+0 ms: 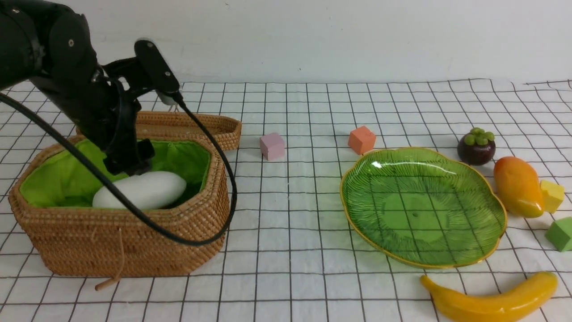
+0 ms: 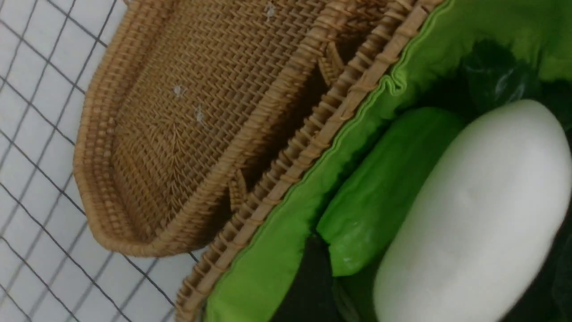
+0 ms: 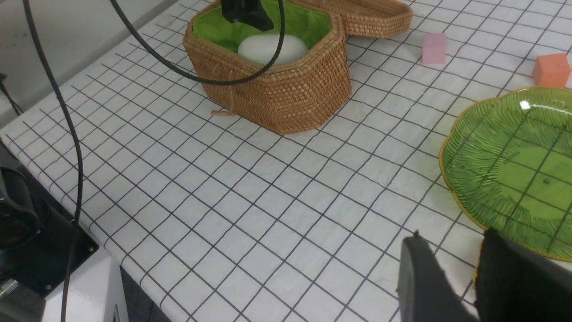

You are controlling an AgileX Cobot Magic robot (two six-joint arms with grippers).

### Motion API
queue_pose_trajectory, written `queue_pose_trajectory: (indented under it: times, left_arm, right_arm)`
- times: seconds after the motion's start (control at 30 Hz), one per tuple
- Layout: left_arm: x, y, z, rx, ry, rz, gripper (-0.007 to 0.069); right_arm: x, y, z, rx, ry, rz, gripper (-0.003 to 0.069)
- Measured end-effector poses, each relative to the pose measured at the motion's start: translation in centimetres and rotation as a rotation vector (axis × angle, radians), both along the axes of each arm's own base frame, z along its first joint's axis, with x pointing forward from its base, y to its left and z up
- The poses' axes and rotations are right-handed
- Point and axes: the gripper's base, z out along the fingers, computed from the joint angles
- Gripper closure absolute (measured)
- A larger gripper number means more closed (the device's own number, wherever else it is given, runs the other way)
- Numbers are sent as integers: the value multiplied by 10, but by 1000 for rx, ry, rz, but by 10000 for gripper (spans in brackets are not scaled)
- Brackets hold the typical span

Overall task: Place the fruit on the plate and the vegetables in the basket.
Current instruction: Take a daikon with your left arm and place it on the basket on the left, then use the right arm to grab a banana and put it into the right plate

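Left arm (image 1: 67,76) bent down into basket (image 1: 120,241), left claw (image 1: 129,163) spread wide over white radish (image 1: 147,190), right claw (image 3: 453,237) slightly parted, empty

You get bright, even light from overhead in all three views. In the front view the shadows are soft and short: a faint one under the plate (image 1: 424,210) and a darker one inside the basket (image 1: 67,237). A white glare streak sits on the plate's far left part, and the mango (image 1: 516,185) and banana (image 1: 491,299) show small shiny spots. The left wrist view is soft all over, with the radish (image 2: 473,214) blurred and nearly washed out beside deep shadow. In the right wrist view the cloth (image 3: 268,201) is sharp, but the right gripper (image 3: 451,250) is out of focus.
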Motion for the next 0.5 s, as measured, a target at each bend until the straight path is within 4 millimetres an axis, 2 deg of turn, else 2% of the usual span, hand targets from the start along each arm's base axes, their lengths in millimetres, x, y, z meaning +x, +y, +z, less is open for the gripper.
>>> queue_pose_trajectory:
  times: [0.07, 0.17, 0.23, 0.27, 0.3, 0.33, 0.37, 0.4, 0.43, 0.5]
  left_arm:
    - [-12, -2, 13, -125, 21, 113, 7]
    - [-29, -7, 33, -321, 44, 261, 127]
    - [-47, -10, 53, -444, 40, 319, 291]
    - [-51, -11, 58, -464, 40, 324, 330]
    - [-75, -17, 74, -525, 38, 308, 512]
    - [-77, -18, 75, -526, 35, 302, 529]
    - [-96, -25, 80, -539, 39, 263, 601]
    - [-113, -31, 83, -549, 42, 221, 634]
    - [-121, -36, 83, -551, 46, 194, 638]
    - [-163, -53, 79, -590, 59, 86, 638]
  right_arm:
    - [3, 2, -1, -34, -1, -18, 444]
    - [8, 11, -5, -115, 12, -46, 443]
    - [15, 23, -9, -203, 13, -70, 442]
    - [17, 26, -9, -218, 13, -71, 442]
    - [23, 40, -12, -304, -5, -67, 442]
    - [24, 42, -13, -314, -8, -65, 442]
    - [28, 54, -16, -381, -24, -47, 442]
    - [31, 60, -18, -418, -29, -35, 442]
    - [32, 65, -20, -443, -32, -26, 442]
    - [38, 84, -28, -533, -30, 2, 442]
